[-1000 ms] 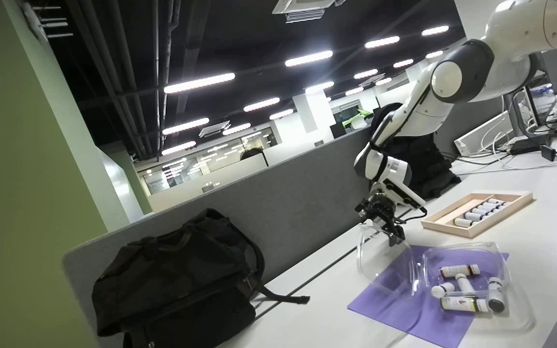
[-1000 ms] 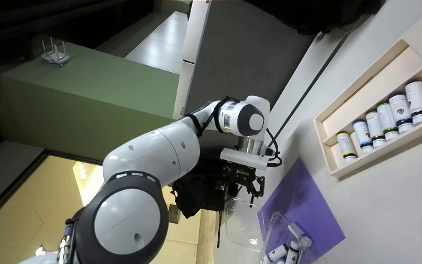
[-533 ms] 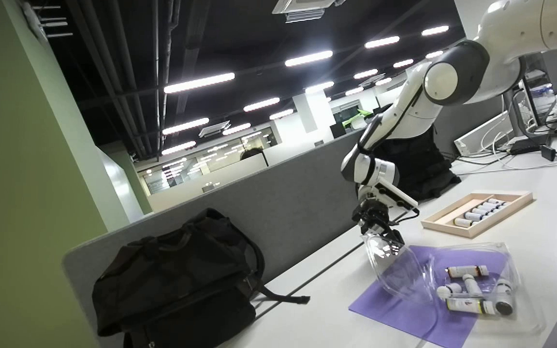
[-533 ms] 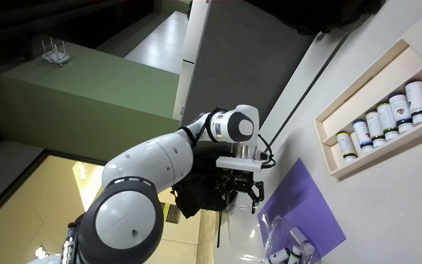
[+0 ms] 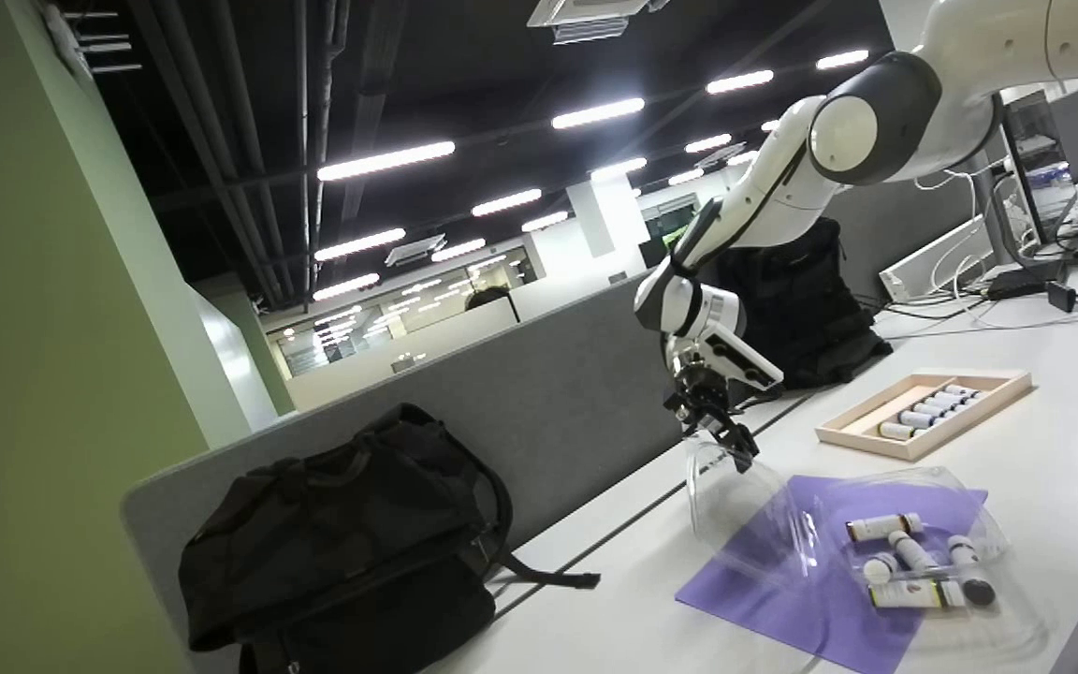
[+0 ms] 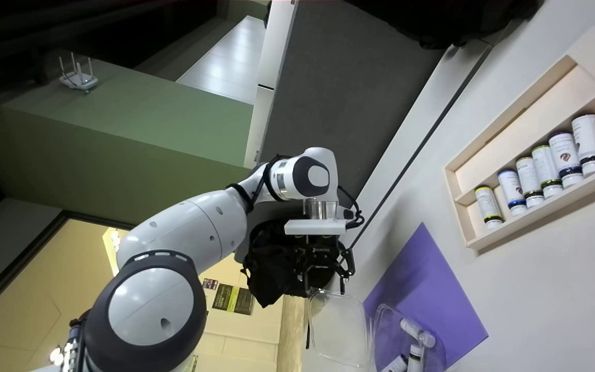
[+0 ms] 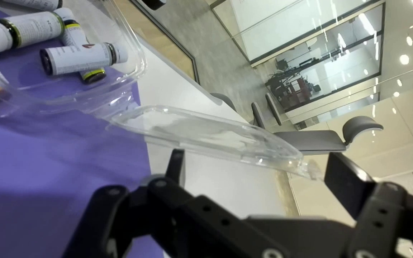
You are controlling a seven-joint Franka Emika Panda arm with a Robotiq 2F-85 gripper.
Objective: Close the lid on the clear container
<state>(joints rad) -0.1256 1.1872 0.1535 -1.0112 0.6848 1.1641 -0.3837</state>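
Observation:
The clear container (image 5: pixel 955 474) rests on the purple sheet with several white-labelled bottles in it. Its rim also shows in the wrist view (image 7: pixel 141 64). The transparent lid (image 5: pixel 740 515) stands open and tilted up beside it, joining it along one edge. The lid also shows in an exterior view (image 6: pixel 339 330) and in the wrist view (image 7: pixel 210 134). My gripper (image 7: pixel 258 166) is open, its fingers wide apart and nothing clamped. In both exterior views the gripper (image 5: pixel 721 449) (image 6: pixel 324 290) is at the lid's raised edge. Whether a finger touches the lid I cannot tell.
A wooden tray (image 5: pixel 862 412) with a row of bottles lies behind the container. A purple sheet (image 5: pixel 735 585) is under the container. A grey partition (image 5: pixel 576 402) runs behind the arm. A black backpack (image 5: pixel 342 552) and another dark bag (image 5: pixel 787 309) stand along it.
The gripper has moved left toward the partition. The lid first tipped toward the container, then leaned back outward. The container and its bottles have shifted slightly right in an exterior view.

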